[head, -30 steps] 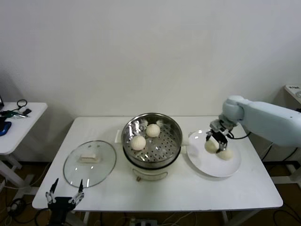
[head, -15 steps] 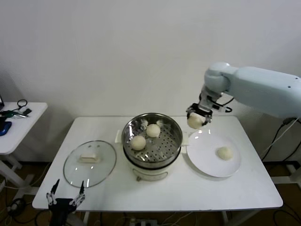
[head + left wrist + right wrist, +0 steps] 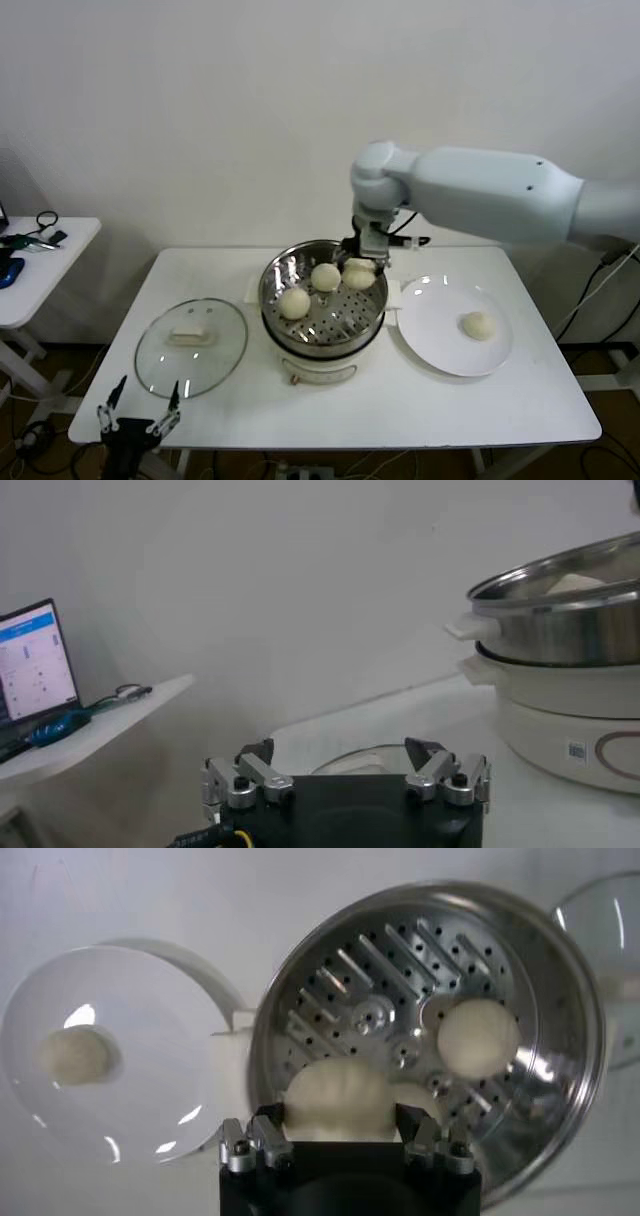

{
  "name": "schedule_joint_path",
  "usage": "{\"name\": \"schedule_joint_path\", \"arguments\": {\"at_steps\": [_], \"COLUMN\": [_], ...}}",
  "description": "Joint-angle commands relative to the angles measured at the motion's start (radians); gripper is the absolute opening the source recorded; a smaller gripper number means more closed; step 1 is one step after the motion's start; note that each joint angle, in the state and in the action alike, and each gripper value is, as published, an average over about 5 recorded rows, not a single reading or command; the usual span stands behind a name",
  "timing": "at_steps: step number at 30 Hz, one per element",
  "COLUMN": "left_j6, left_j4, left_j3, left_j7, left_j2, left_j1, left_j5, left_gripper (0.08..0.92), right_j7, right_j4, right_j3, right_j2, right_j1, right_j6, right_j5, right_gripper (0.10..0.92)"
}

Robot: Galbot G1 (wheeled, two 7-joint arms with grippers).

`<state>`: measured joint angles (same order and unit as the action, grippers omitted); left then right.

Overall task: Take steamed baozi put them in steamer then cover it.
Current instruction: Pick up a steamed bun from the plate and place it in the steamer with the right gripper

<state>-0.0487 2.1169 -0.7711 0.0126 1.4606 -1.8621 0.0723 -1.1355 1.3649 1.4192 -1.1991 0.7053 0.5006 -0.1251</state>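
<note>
Even, soft overhead light, bright overall; white wall and white worktop (image 3: pixel 420 400) read flat with only faint shadows under the steamer (image 3: pixel 323 300) and plate (image 3: pixel 440 350). Specular glare on the steamer's steel rim and perforated tray, strongest in the right wrist view, where hot spots also sit on the plate (image 3: pixel 150 1138) glaze. Glass cover (image 3: pixel 191 347) shows pale reflections. Head view is soft, fine detail smeared, mild darkening in the corners. Left wrist view is hazy and low-contrast, the wall washed out, the laptop screen (image 3: pixel 38 670) glowing blue-white. Both wrist views have the near claw body dark and slightly out of focus.
</note>
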Motion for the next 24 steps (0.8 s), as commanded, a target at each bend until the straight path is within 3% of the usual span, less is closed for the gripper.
{"name": "schedule_joint_path", "arguments": {"at_steps": [1,24], "left_j6": [0.001,0.016], "left_j4": [0.004,-0.022], "left_j3": [-0.004,0.011], "left_j7": [-0.007,-0.013], "left_j2": [-0.004,-0.001], "left_j1": [-0.012,0.017], "left_j5": [-0.010,-0.016], "left_gripper": [0.823,0.823], "right_j7": [-0.012,-0.014], "right_j4": [-0.001,-0.004], "right_j3": [0.011,0.033], "right_j2": [-0.148,-0.157], "right_j1": [-0.095,-0.136], "right_j6": [0.030,0.024], "right_j5": [-0.044,-0.015], "right_gripper": [0.721,0.736]}}
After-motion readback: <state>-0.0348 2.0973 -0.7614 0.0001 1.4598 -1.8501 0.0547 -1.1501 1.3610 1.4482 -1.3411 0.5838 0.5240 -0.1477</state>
